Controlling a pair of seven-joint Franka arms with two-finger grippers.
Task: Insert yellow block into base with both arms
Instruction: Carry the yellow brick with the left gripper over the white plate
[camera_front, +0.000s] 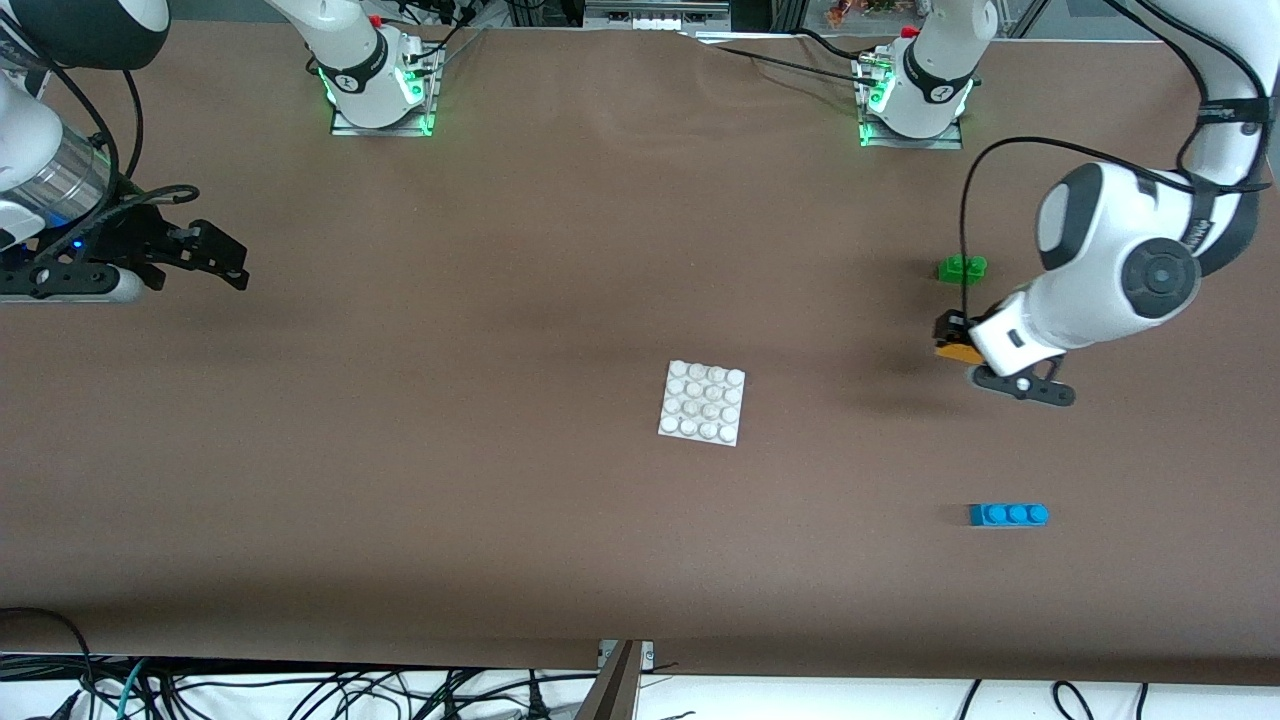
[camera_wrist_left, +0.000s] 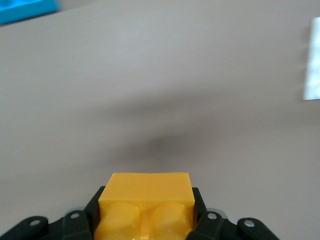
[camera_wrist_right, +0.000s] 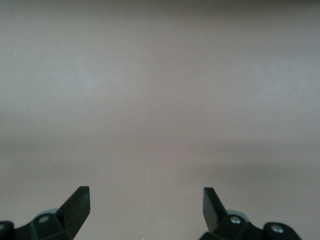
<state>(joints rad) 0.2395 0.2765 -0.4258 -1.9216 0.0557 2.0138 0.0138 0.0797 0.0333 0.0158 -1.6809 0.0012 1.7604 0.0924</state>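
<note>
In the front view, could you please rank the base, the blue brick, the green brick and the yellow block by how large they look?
1. Base, clearly largest.
2. Blue brick.
3. Green brick.
Yellow block: unranked, since the left pincer gripping it hides most of it; only a sliver shows.

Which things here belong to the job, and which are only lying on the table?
Belong to the job:
- yellow block, held in the left pincer
- base
- right pincer, open, waiting

Only lying about:
- green brick
- blue brick
</note>
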